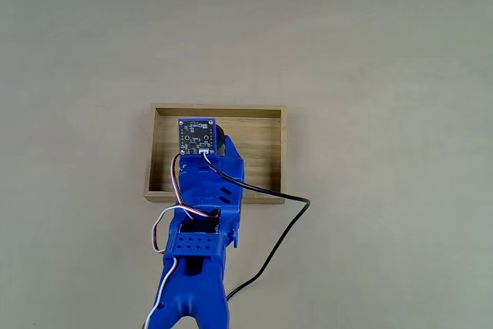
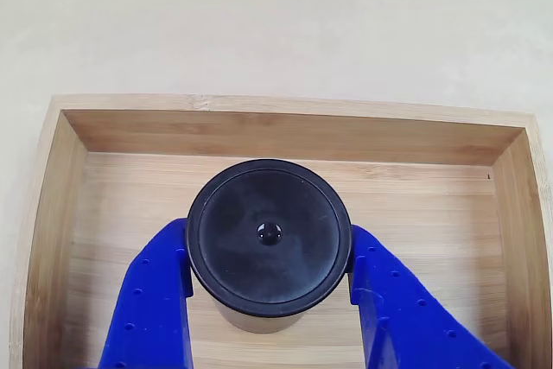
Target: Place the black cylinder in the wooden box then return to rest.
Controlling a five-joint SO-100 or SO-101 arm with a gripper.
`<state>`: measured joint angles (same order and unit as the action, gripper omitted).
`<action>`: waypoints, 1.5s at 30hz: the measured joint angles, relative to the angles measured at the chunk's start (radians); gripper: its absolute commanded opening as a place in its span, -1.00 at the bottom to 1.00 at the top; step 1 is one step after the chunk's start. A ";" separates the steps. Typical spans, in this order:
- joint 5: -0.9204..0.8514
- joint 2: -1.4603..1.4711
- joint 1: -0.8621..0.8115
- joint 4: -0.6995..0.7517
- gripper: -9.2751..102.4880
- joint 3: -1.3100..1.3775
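The black cylinder [image 2: 270,235] stands upright inside the wooden box [image 2: 285,136], near the middle of its plank floor. My gripper [image 2: 269,258] is shut on it, with a blue finger [image 2: 151,300] against its left side and another pressed to its right side. I cannot tell whether its base touches the floor. In the fixed view the blue arm [image 1: 208,190] reaches from the bottom edge into the wooden box [image 1: 219,110]. A sliver of the black cylinder [image 1: 219,138] shows beside the wrist's circuit board [image 1: 197,135], and one of the fingers is hidden under the board.
A black cable [image 1: 285,221] loops from the arm across the plain beige tabletop [image 1: 385,75] to the right of the box. The box's low walls surround the gripper on all sides.
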<state>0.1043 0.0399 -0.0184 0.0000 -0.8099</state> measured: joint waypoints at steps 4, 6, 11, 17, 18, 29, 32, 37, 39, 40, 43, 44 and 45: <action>0.000 0.000 0.000 0.000 -0.40 0.000; 0.000 0.000 0.000 0.000 -0.36 0.000; 0.000 0.000 0.000 0.000 -0.29 0.000; 0.000 0.000 0.000 0.000 -0.25 0.000; 0.000 0.000 0.000 0.000 -0.24 0.000; 0.012 0.000 0.000 0.000 -0.23 0.000; 0.021 0.000 0.000 0.000 -0.23 0.000; 0.052 0.037 0.000 0.000 -0.23 0.000; 0.064 0.054 0.000 0.000 -0.23 0.000; 0.067 0.061 0.000 0.000 -0.23 0.000; 0.074 0.086 0.000 0.000 -0.23 0.000; 0.074 0.097 0.000 0.000 -0.23 0.000; 0.074 0.109 0.000 0.006 -0.24 0.000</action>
<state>0.1779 0.1488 -0.0184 0.0061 -0.8099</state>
